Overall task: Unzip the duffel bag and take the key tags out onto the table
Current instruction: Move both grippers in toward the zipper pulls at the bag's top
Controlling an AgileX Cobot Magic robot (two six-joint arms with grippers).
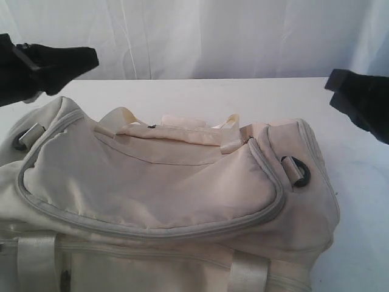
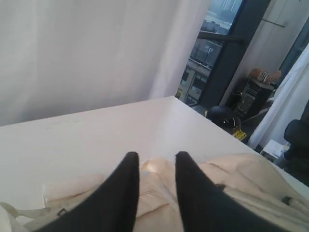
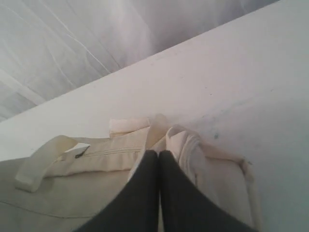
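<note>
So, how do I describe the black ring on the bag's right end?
A cream duffel bag lies on the white table. Follow its grey zip edge rightwards in the exterior view. The black ring there holds a cream tab and shows fully, unlike the left one.

Duffel bag [image 1: 152, 176]: plain cream-white fabric. Zip piping [image 1: 152, 231]: grey. Webbing handles [image 1: 246, 271]: glossy off-white. Strap ring [image 1: 302, 170]: black. Table [image 1: 200, 97]: plain white, bluish cast toward right edge. Left gripper [image 2: 156, 155], right gripper [image 3: 157, 153]: matte black. Curtain [image 1: 213, 36]: white, faint fold lines.

The duffel bag [image 1: 152, 176] runs off the exterior view's bottom and left edges.
</note>
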